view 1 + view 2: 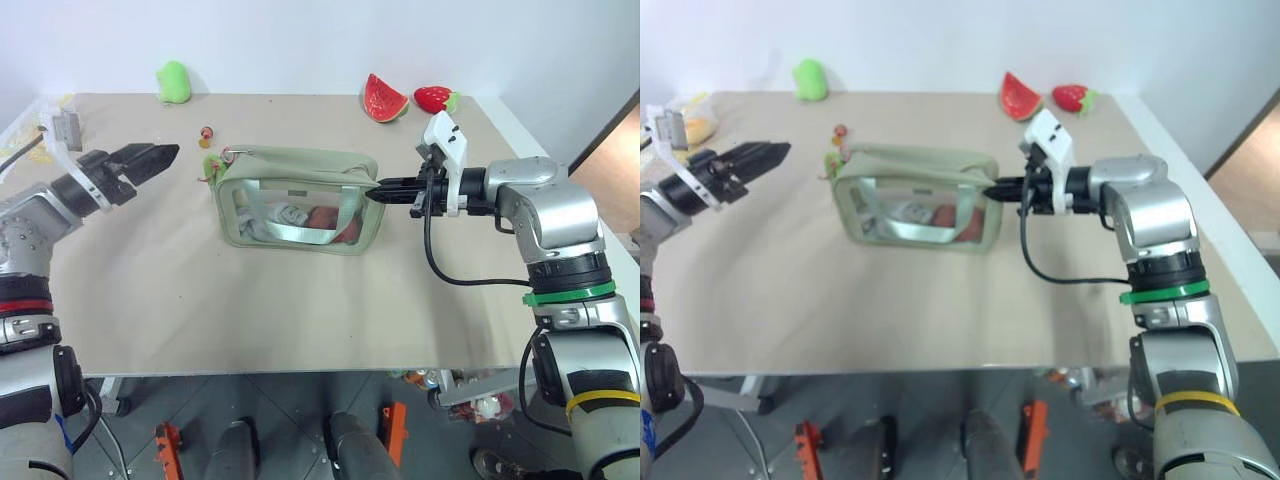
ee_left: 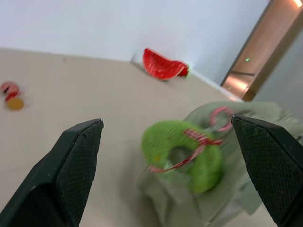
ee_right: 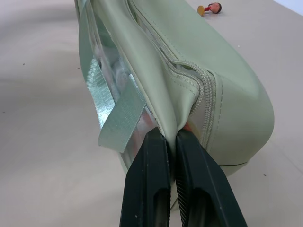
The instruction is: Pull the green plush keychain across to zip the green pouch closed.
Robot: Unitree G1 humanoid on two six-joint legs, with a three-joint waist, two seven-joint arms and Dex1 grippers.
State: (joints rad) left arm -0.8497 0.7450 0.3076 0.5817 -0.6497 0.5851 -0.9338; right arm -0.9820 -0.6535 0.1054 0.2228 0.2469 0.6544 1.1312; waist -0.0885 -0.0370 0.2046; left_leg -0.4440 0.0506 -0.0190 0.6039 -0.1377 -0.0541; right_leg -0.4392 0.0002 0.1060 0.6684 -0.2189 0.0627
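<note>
The desk (image 1: 300, 310) is a wide beige surface against a white wall. The pouch (image 1: 295, 200) stands upright near its middle, its clear side panel facing the robot and its strap (image 1: 345, 215) hanging over that panel; something red and something pale show through the plastic. The zipper (image 3: 189, 71) runs along the top.

The right gripper (image 1: 372, 193) reaches in level from the right, and its fingers (image 3: 151, 179) are pressed together on a fold of fabric at the pouch's right end, just beside the end of the zipper.

The left gripper (image 1: 165, 155) hangs above the desk to the left of the pouch, apart from it, pointing toward it. Its fingers (image 2: 71, 165) stand wide apart, with nothing between them.

The keychain (image 2: 182, 156) sits at the pouch's top left corner, a curved bright-green plush on a red-and-white cord (image 2: 199, 142), lying against the fabric there.

At the far edge of the desk lie a watermelon slice (image 1: 384, 98), a strawberry (image 1: 434, 98) just beside it, and, well to the left, a light-green plush (image 1: 173, 82). A small red-and-orange item (image 1: 206, 135) rests behind the pouch's left end.
</note>
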